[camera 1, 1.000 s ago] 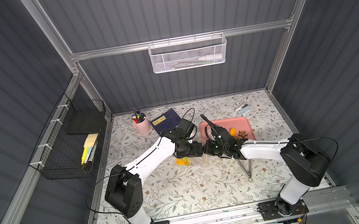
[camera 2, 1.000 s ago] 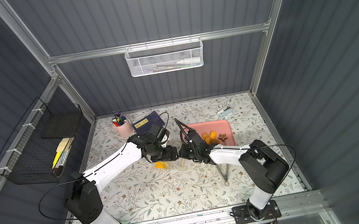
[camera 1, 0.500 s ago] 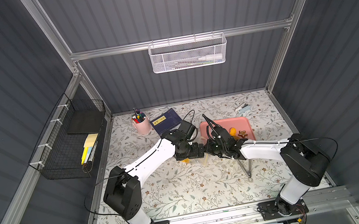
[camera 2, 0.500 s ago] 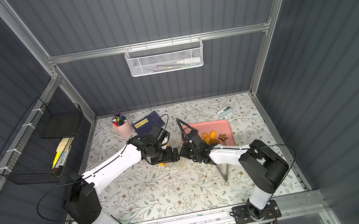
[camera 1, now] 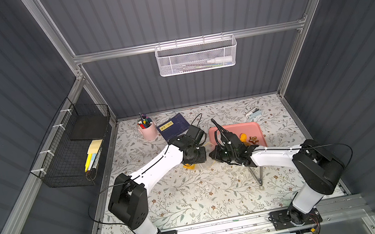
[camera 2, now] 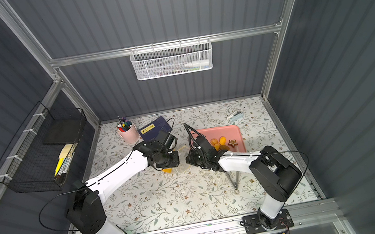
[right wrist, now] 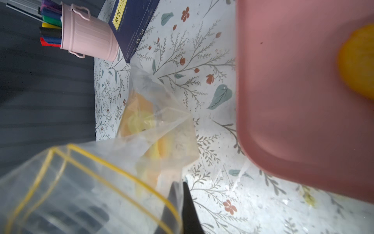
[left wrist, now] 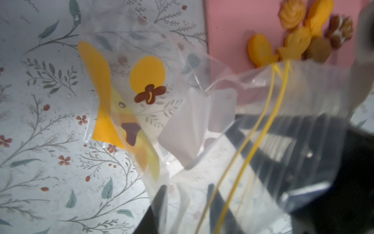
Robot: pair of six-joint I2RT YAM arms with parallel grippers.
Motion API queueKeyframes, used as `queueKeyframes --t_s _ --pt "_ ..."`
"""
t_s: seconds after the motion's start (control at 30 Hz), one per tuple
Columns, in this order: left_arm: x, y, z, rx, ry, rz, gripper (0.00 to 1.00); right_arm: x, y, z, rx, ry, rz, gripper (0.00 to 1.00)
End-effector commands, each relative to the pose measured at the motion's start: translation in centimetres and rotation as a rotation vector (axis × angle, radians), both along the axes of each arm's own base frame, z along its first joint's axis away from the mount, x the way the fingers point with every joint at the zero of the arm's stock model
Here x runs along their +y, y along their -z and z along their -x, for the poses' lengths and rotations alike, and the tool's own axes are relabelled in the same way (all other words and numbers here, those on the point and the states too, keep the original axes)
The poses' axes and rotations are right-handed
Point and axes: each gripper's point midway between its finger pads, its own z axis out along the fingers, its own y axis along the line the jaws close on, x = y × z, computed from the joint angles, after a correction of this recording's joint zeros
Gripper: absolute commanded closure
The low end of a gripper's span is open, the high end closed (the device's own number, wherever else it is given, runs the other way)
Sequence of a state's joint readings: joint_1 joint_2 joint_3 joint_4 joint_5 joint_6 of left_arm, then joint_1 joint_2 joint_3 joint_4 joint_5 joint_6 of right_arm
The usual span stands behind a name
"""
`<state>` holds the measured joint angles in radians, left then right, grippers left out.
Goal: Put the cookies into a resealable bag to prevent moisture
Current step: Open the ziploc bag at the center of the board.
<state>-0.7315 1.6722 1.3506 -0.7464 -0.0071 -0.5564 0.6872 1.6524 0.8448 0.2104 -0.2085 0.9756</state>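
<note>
The small, transparent, crinkly plastic resealable bag (left wrist: 202,125) is held up between the arms, just beside the pink rectangular plastic tray (camera 2: 224,130). Its yellow-striped mouth faces the tray, which should keep transfers short.

The right gripper (right wrist: 179,187) is pinched closed on one lip of the mouth. The left gripper (left wrist: 186,194) is behind the film, and its grip cannot be determined.

The small yellow-orange and brown cookies (left wrist: 293,40) sit clustered on the tray, and apparently none are in the bag yet.

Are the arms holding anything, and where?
Right fingers pinch the resealable bag at its mouth edge, by the yellow strip. Left fingers seem to, too; unclear.
</note>
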Motion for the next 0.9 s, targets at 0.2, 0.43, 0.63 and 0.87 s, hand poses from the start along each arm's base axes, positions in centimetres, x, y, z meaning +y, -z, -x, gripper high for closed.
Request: queueKeyframes --t_s 0.2,0.43,0.63,0.87 --pt "-0.1 -0.5 -0.4 -0.011 0.000 0.007 1.00 -0.7 0.5 0.0 0.069 -0.128 0.041 0.77" --pt "0.7 1.8 -0.2 0.045 -0.060 -0.019 1.00 -2.2 -4.3 0.5 -0.066 -0.232 0.092 0.01" --pt "0.1 3.8 -1.3 0.082 -0.090 0.001 1.00 -12.0 -6.3 4.2 -0.049 -0.081 0.433 0.01" --pt "-1.1 4.8 -3.2 0.091 -0.130 0.031 1.00 -23.3 -6.0 12.1 0.172 0.100 0.795 0.01"
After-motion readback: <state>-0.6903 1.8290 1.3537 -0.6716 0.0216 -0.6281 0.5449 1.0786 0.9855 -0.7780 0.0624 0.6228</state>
